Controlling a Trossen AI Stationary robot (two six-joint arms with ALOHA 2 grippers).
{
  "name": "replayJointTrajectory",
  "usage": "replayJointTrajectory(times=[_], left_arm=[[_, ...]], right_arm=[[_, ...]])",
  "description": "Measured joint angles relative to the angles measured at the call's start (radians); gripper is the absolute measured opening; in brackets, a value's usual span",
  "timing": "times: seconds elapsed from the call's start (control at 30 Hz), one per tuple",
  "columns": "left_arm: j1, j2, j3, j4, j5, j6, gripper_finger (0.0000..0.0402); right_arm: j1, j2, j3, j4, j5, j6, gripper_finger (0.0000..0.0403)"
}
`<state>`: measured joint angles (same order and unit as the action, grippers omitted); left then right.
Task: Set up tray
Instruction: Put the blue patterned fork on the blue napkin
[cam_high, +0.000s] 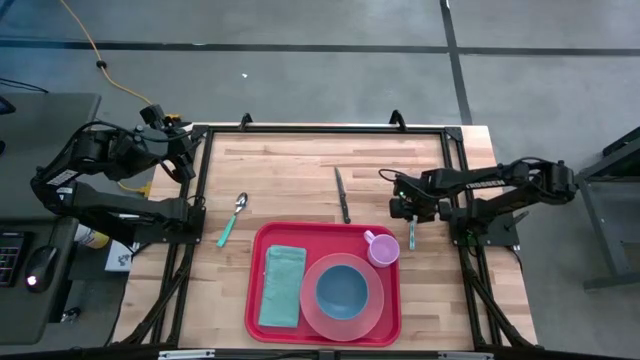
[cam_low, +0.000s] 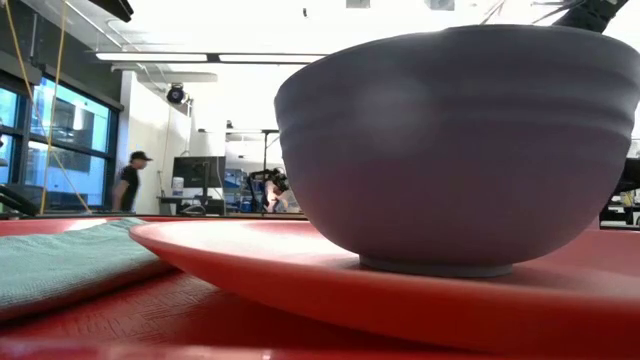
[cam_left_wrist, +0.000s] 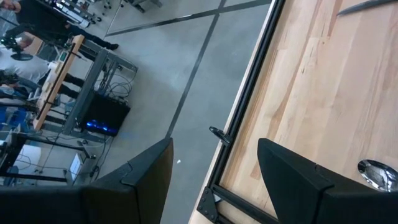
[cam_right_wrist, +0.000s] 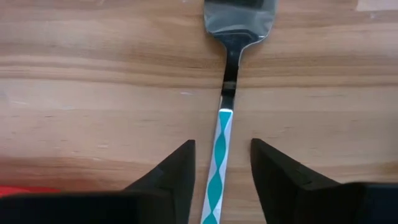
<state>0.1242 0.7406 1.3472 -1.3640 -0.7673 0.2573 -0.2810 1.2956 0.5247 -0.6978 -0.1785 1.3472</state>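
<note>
The red tray (cam_high: 330, 238) lies at the table's near middle. It carries a folded green cloth (cam_high: 282, 287), a pink plate (cam_high: 372, 310) with a blue bowl (cam_high: 342, 288) on it, and a pink cup (cam_high: 382, 248). Right of the tray, a utensil with a teal-and-white handle (cam_right_wrist: 219, 168) and a metal head lies flat on the wood. My right gripper (cam_right_wrist: 222, 149) points down over it, open. One finger stands on each side of the handle, with a gap on both sides. My left gripper (cam_left_wrist: 214, 149) waits open above the table's far left edge.
A spoon with a teal handle (cam_high: 233, 218) lies left of the tray, and a dark knife (cam_high: 342, 195) lies beyond it at the middle. Bare wood stretches across the far half of the table. In the low view the bowl (cam_low: 470, 140) takes up the upper right of the frame.
</note>
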Motion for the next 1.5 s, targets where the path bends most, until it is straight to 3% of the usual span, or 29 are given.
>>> replayJointTrajectory(times=[0.83, 1.23, 1.5], left_arm=[[0.000, 0.000, 0.000, 0.000, -0.002, 0.000, 0.0264], [0.000, 0.000, 0.000, 0.000, -0.005, 0.000, 0.0264], [0.000, 0.000, 0.000, 0.000, -0.004, 0.000, 0.0264]], right_arm=[[0.000, 0.001, -0.002, 0.046, -0.002, -0.050, 0.0007], [0.000, 0.003, 0.008, 0.060, -0.003, -0.086, 0.0002], [0.003, 0.003, 0.104, -0.010, 0.037, -0.132, 0.0001]])
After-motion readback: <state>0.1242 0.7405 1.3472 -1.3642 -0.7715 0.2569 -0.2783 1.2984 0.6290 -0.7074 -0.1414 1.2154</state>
